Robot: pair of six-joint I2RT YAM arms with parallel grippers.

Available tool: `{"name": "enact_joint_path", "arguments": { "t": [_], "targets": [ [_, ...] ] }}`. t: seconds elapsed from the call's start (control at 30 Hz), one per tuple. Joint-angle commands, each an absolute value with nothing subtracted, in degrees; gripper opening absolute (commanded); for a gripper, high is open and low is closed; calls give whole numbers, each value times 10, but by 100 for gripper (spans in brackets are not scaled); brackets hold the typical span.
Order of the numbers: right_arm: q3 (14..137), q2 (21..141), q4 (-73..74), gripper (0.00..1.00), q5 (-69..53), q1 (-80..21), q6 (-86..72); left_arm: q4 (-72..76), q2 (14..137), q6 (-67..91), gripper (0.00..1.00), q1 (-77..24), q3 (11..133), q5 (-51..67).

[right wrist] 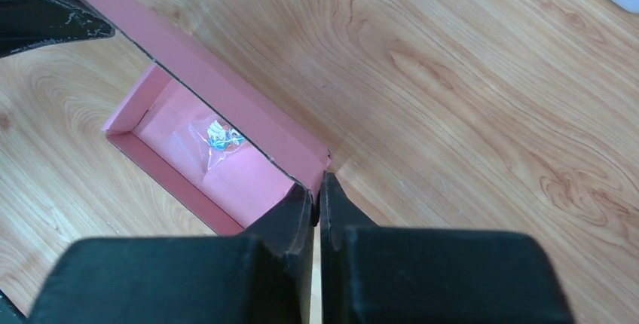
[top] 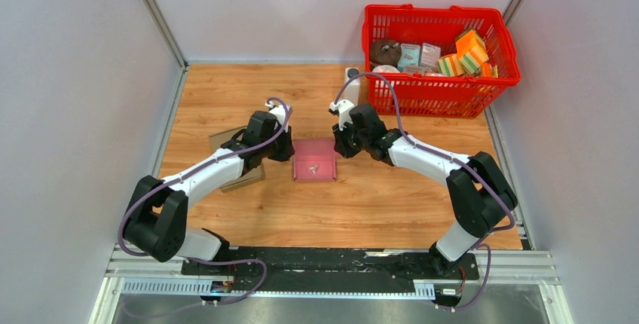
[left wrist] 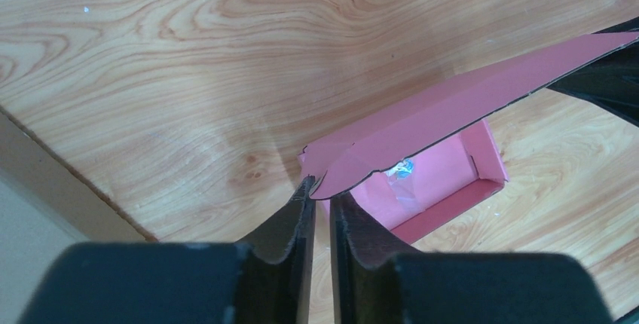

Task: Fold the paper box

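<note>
The pink paper box (top: 314,160) lies open on the wooden table between both arms, with a small clear plastic bag (right wrist: 218,137) inside it. Its long lid flap (left wrist: 452,105) is raised along the far side. My left gripper (left wrist: 322,191) is closed to a narrow slit around the flap's rounded left corner. My right gripper (right wrist: 318,184) is shut on the flap's other end, at the box's corner (right wrist: 320,160). From above, the left gripper (top: 290,151) and right gripper (top: 337,145) sit at the box's two far corners.
A red basket (top: 441,53) with sponges and small boxes stands at the back right. A white object (top: 352,79) lies just left of it. A brown cardboard box lies under the left arm. Grey walls enclose the table on three sides.
</note>
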State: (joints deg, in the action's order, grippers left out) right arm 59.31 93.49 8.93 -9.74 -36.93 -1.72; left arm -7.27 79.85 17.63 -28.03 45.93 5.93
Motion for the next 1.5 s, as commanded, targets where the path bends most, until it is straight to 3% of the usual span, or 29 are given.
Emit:
{"name": "enact_joint_path", "arguments": {
  "t": [0.0, 0.1, 0.43, 0.83, 1.47],
  "targets": [
    [625, 931, 88, 0, -63, -387, -48, -48, 803, 179, 7, -296, 484, 35],
    [641, 933, 93, 0, 21, -409, -97, -56, 809, 197, 0, -320, 496, -23],
    [634, 969, 50, 0, 398, -532, -242, -2, 802, 265, 0, -401, 468, -228],
    [477, 938, -170, 0, 451, -578, -287, 104, 777, 312, 0, -440, 357, -265],
    [385, 944, -238, 0, 477, -613, -337, 137, 782, 341, 0, -475, 289, -285]
  ]
}}
